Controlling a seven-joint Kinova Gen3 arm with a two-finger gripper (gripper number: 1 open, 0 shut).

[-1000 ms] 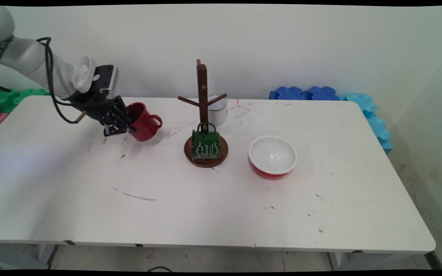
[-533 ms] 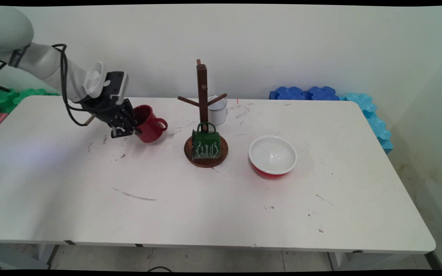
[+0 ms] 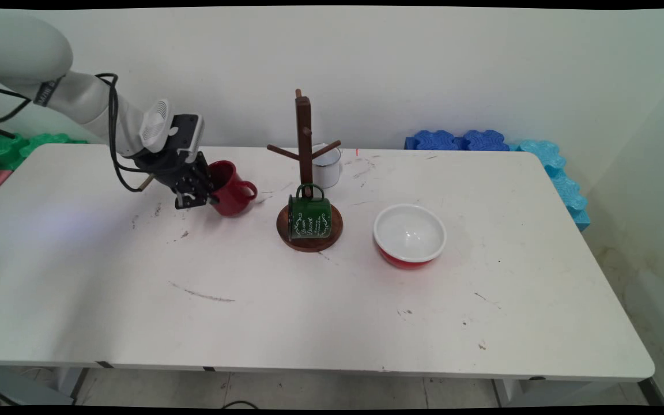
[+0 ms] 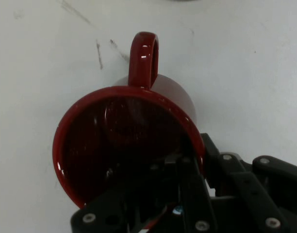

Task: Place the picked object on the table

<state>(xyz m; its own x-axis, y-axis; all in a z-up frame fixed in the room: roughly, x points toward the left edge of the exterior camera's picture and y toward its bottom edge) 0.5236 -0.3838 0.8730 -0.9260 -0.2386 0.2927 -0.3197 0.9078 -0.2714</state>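
A white table (image 3: 309,323) is seen from above its near side, its front part bare apart from scuff marks. Towards the middle right, a bowl (image 3: 410,234) is set upright, white inside and red outside. Just left of it, a wooden mug tree (image 3: 304,144) stands on a round base, and a green mug (image 3: 309,217) hangs above that base with its handle on a low peg. A white mug (image 3: 328,165) is partly hidden behind the tree.

To the left of the tree, a red mug (image 3: 230,189) is held tilted by the gripper (image 3: 202,193), with its handle turned towards the tree. In the hand view, one finger is seen inside the mug's mouth and the other outside, so the rim (image 4: 193,138) of the mug (image 4: 124,141) is pinched by the gripper (image 4: 194,167). Whether the mug's base touches the table cannot be told.

With a grip on one thin wall, the mug could probably swing or slip, so slow, steady motion would be advised, and the handle is best kept facing the tree.

Behind the table, blue foam blocks (image 3: 461,140) are lined along the wall at the right, and green ones (image 3: 3,147) at the left.
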